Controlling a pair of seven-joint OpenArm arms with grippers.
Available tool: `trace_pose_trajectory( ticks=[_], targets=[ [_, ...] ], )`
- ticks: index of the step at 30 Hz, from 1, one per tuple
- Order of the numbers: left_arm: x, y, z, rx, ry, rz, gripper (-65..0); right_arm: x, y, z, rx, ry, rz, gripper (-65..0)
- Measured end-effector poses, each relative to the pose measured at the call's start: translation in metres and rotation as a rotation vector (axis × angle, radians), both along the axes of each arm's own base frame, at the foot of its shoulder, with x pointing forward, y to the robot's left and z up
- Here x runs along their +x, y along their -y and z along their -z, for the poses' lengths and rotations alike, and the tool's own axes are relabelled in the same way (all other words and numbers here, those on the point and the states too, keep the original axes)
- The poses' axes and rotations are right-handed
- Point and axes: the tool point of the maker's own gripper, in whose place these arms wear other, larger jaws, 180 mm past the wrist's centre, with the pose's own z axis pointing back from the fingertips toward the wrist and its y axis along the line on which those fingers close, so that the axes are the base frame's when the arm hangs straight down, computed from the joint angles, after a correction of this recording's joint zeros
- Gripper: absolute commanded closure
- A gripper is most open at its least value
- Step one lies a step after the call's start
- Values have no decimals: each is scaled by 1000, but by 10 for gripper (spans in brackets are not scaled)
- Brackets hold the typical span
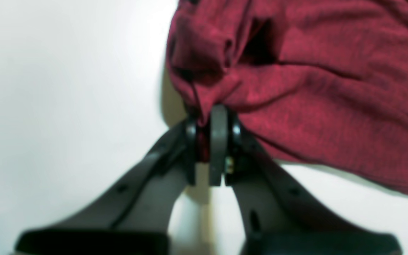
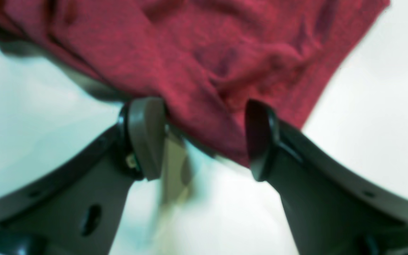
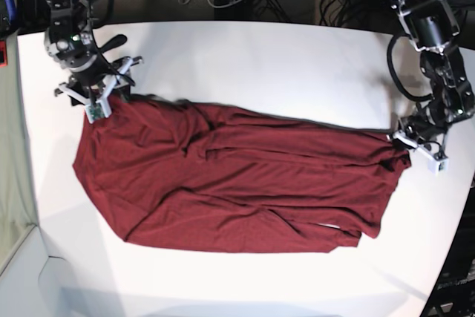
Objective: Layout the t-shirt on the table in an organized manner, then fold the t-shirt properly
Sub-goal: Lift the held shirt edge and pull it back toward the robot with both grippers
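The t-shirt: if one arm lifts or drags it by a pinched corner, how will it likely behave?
The t-shirt looks floppy: it lies creased across the table, so it would probably drape and bunch. Cloth gathers to a narrow pinch in the shut left gripper, suggesting thin, light fabric. A one-sided drag would likely stretch it skewed rather than slide it flat.

1. Left gripper (image 1: 209, 141) was closed, jaws pinched on a fold at the edge of the t-shirt (image 3: 237, 176); arm reached down to the shirt's corner on the base view's right.
2. Right gripper (image 2: 204, 138) stood wide, jaws straddling the shirt's edge without clamping; arm sat at the shirt's corner on the base view's left.
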Motion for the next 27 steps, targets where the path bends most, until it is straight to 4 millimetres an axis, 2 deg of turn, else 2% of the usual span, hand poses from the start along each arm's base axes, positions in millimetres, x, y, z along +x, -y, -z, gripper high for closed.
trace_pose_trajectory(
  ticks=[9, 11, 16, 19, 27],
  targets=[
    [0, 0, -1, 1, 2, -1, 0, 3, 5, 14, 18, -19, 18, -357],
    [0, -3, -1, 7, 1, -1, 0, 4, 6, 14, 13, -14, 10, -315],
    [1, -13, -7, 28, 6, -6, 0, 3, 12, 14, 2, 0, 4, -98],
    [1, -13, -7, 28, 6, -5, 0, 3, 14, 14, -2, -2, 2, 0],
    [-2, -22, -11, 42, 0, -8, 0, -1, 25, 14, -34, -16, -5, 0]
  ],
)
